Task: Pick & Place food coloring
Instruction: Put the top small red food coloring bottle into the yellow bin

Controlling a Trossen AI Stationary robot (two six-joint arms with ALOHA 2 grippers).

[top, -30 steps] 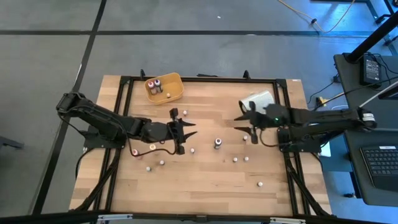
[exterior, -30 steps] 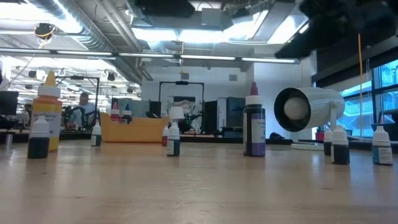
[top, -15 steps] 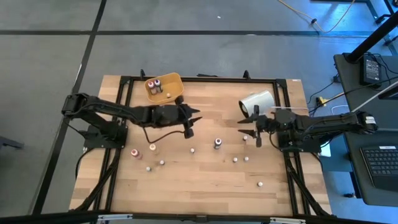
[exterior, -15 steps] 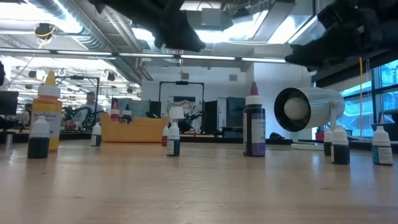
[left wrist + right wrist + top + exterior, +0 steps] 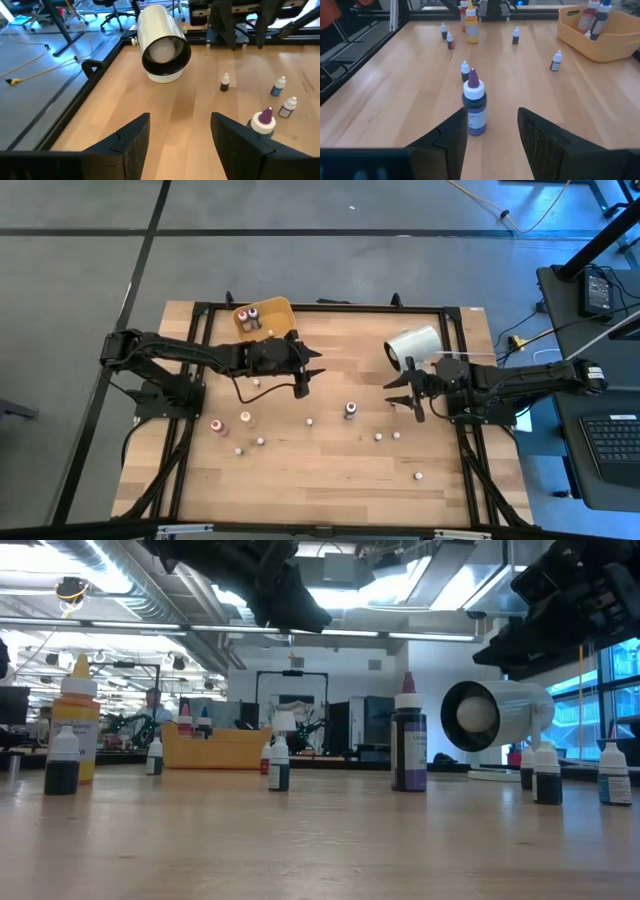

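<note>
Food coloring bottles, high view: small bottles [image 5: 311, 422] stand scattered over the wooden table [image 5: 330, 480], most of them well apart from the yellow tray [image 5: 282, 330]; a larger purple-capped bottle [image 5: 350, 411] stands near the table's middle.
Tray, high view: sits at the table's far edge, with two or three bottles [image 5: 251, 318] inside it.
White cylinder, high view: lies on its side [image 5: 413, 346], well apart from the tray, toward the right arm's side.
Left gripper, high view: hangs [image 5: 303, 373] just beside the tray, on the side toward the table's middle; fingers spread, nothing between them.
Right gripper, high view: hangs [image 5: 408, 393] just beside the cylinder, between it and the purple-capped bottle.
Low view: a tall orange bottle [image 5: 77, 720] and a small dark bottle [image 5: 62, 762] stand well to one side of the tray [image 5: 215, 748]; the purple-capped bottle [image 5: 408, 745] stands upright between the tray and the cylinder [image 5: 495, 718].
Left wrist view: the left gripper [image 5: 180, 145] is released and empty, bare table between its fingers [image 5: 131, 142]; the cylinder [image 5: 161, 42] lies ahead, small bottles [image 5: 225, 83] beside it.
Right wrist view: the right gripper [image 5: 491, 137] stands parted and holds nothing; the purple-capped bottle [image 5: 474, 103] stands upright just ahead of its fingers [image 5: 451, 134], untouched, with the tray [image 5: 600, 42] well beyond.
</note>
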